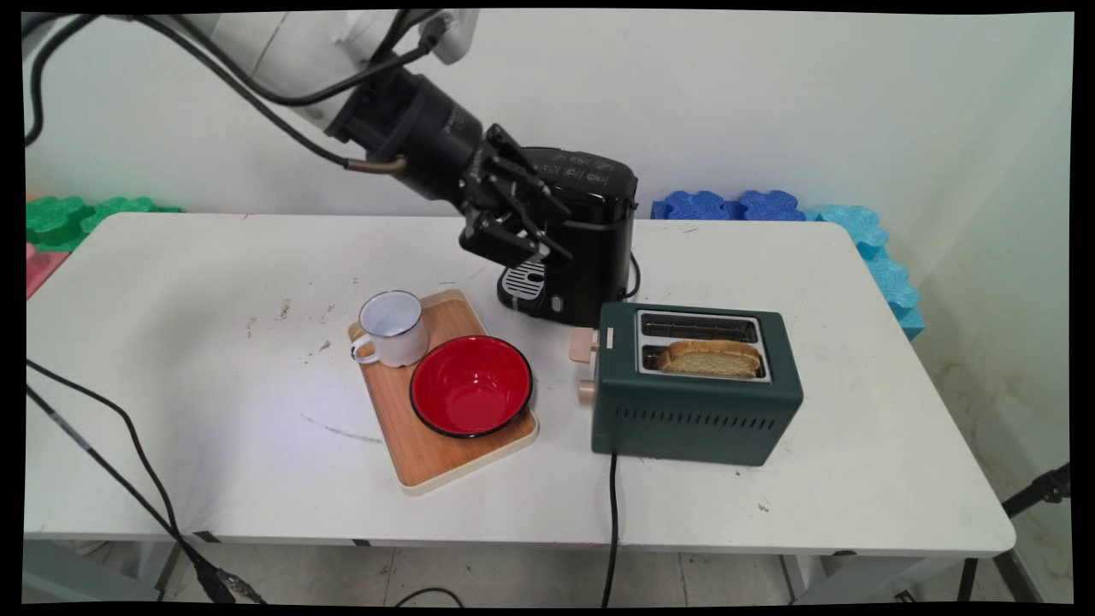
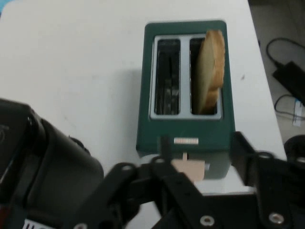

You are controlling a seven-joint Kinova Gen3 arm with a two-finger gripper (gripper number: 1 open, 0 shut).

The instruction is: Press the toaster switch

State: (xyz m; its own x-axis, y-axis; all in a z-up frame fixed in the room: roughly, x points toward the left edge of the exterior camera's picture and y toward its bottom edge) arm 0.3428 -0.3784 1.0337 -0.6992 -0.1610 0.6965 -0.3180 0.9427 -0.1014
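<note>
Green toaster holds one bread slice; empty gripper hangs open beside black coffee machine

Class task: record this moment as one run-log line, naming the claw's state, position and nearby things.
claw: open, empty | position: above table, beside coffee machine | toaster: bread slice in one slot | tray: mug, red bowl

Toast slice upright in green toaster

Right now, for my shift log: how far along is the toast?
Done: a bread slice stands in the toaster, in the slot nearer the main camera. In hand: nothing; the open gripper hovers by the coffee machine, pointing toward the toaster's lever. Left: the red bowl and mug on the board are empty.
</note>
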